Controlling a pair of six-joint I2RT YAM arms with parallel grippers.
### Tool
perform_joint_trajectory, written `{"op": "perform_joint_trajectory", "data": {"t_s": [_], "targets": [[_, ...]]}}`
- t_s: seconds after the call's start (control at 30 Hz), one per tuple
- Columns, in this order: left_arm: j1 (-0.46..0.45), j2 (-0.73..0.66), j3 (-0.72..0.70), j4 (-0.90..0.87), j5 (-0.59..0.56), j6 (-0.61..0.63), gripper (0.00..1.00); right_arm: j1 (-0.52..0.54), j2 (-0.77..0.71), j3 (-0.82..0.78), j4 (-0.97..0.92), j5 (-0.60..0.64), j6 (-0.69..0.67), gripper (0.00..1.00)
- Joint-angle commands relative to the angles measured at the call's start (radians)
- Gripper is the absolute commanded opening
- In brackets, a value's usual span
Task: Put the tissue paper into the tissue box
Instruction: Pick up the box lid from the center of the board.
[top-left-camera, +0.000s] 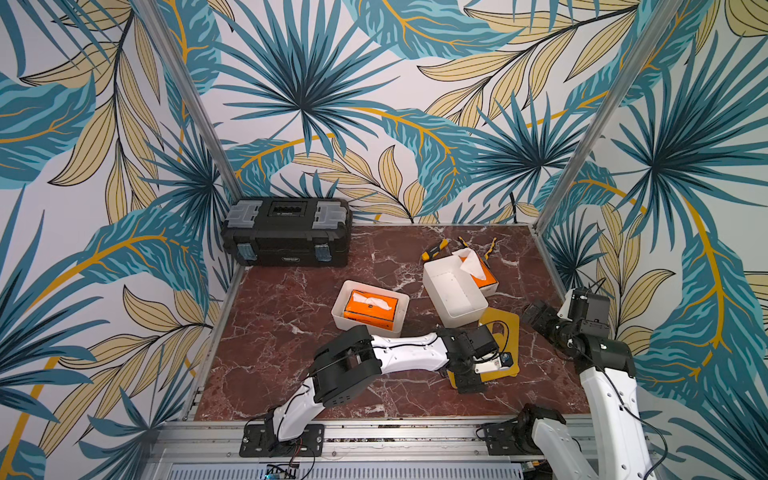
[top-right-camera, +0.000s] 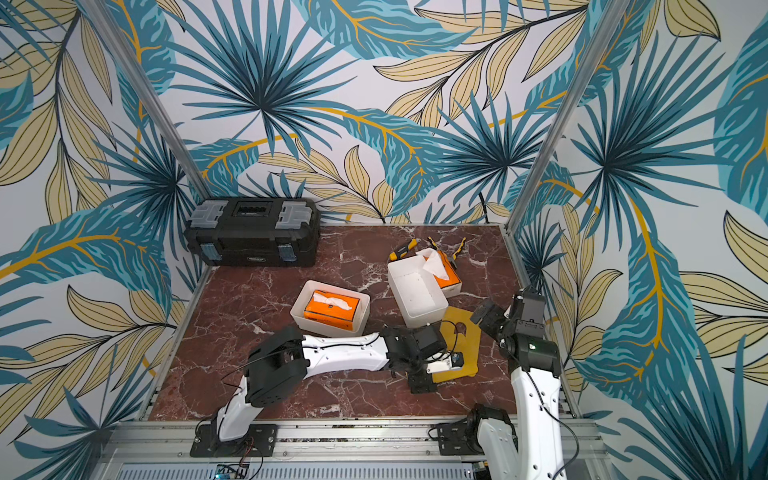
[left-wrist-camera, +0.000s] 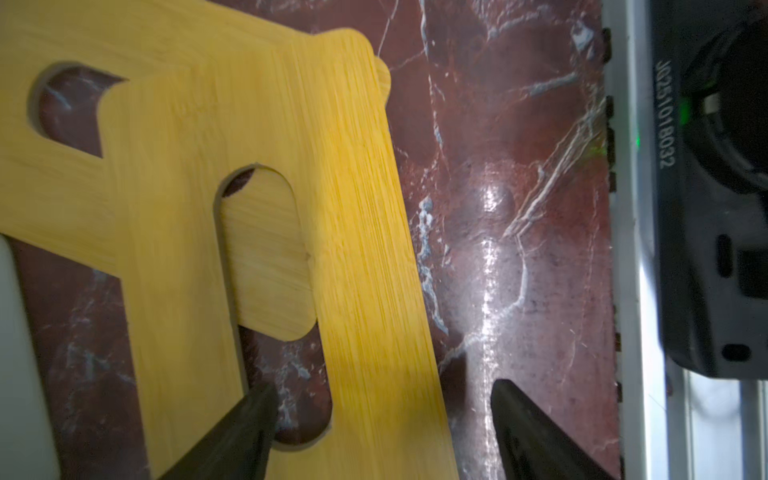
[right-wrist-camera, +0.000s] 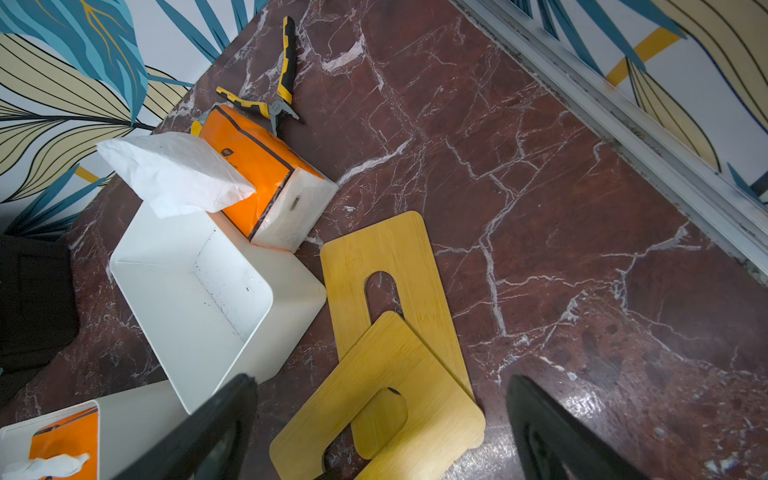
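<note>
An orange tissue paper pack (top-left-camera: 370, 309) lies inside a white tissue box (top-left-camera: 399, 320) at mid-table. A second orange pack (right-wrist-camera: 257, 174), with a white tissue (right-wrist-camera: 178, 174) pulled up, sits on the table behind an empty white tissue box (top-left-camera: 465, 316). Two bamboo lids are stacked beside it, upper lid (right-wrist-camera: 390, 374) on lower lid (right-wrist-camera: 390, 249). My left gripper (left-wrist-camera: 382, 390) is open and straddles the upper lid's edge strip (left-wrist-camera: 365, 249). One finger is in the slot and the other is outside the rim. My right gripper (right-wrist-camera: 382, 382) hangs open above the lids, holding nothing.
A black toolbox (top-left-camera: 286, 232) stands at the back left. Yellow-black pliers (right-wrist-camera: 282, 83) and another yellow-handled tool (top-left-camera: 434, 249) lie behind the far tissue pack. An aluminium rail (right-wrist-camera: 623, 124) bounds the right side of the marble table (top-left-camera: 291, 374).
</note>
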Motion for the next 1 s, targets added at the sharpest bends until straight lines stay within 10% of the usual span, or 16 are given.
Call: {"op": "perform_joint_trajectory", "data": {"t_s": [0.0, 0.97], "targets": [[0.008, 0.023, 0.071, -0.026, 0.027, -0.035, 0.83, -0.006, -0.016, -0.018, -0.022, -0.011, -0.011, 1.00], [0.016, 0.069, 0.060, -0.129, 0.070, -0.105, 0.69, -0.006, -0.073, 0.044, -0.088, -0.015, -0.026, 1.00]]}}
